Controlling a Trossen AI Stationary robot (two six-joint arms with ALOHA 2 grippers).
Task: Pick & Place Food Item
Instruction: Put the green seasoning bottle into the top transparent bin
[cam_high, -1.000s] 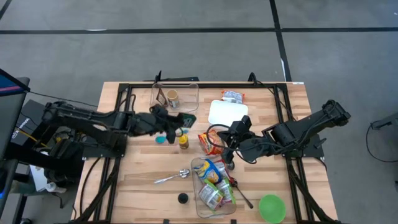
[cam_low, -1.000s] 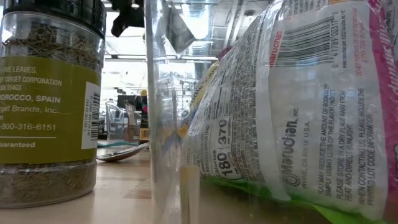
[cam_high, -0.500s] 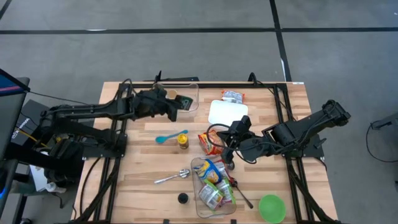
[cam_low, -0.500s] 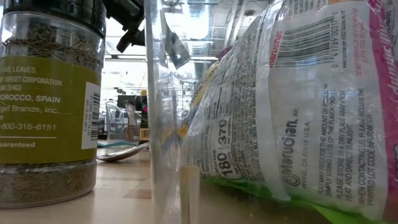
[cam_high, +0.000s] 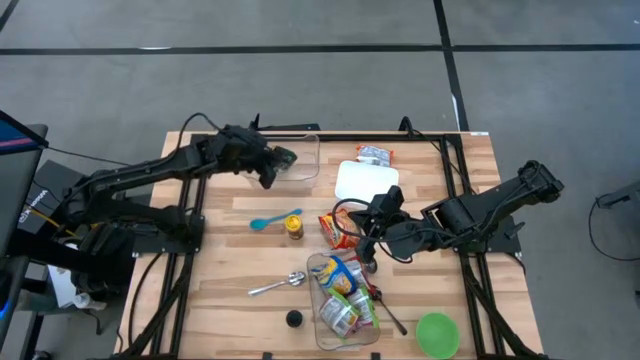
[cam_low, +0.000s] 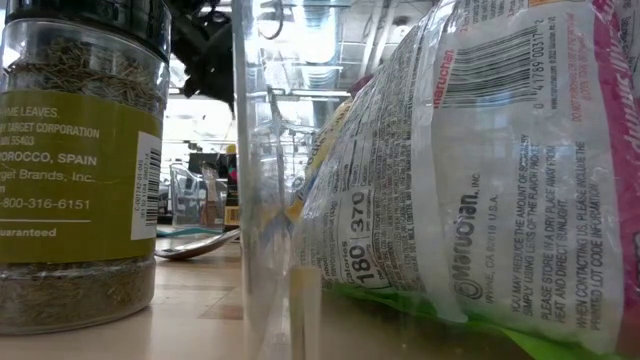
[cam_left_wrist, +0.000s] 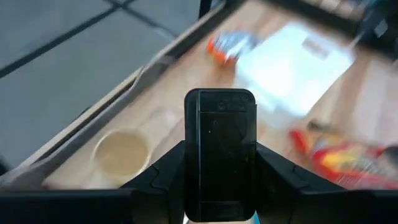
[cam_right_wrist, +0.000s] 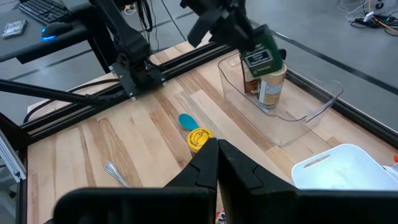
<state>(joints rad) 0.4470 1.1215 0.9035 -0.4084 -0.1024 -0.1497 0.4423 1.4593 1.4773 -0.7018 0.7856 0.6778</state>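
Placement step: my left gripper holds a dark-capped container, fingers pinching it, above the clear bin at the tabletop's far edge. Next I'd lower beside the jar inside, then release. Right gripper waits mid-table, fingers pressed together

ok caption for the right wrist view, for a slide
Left tool holds a dark green-labelled container over the clear plastic bin, beside a tan jar.
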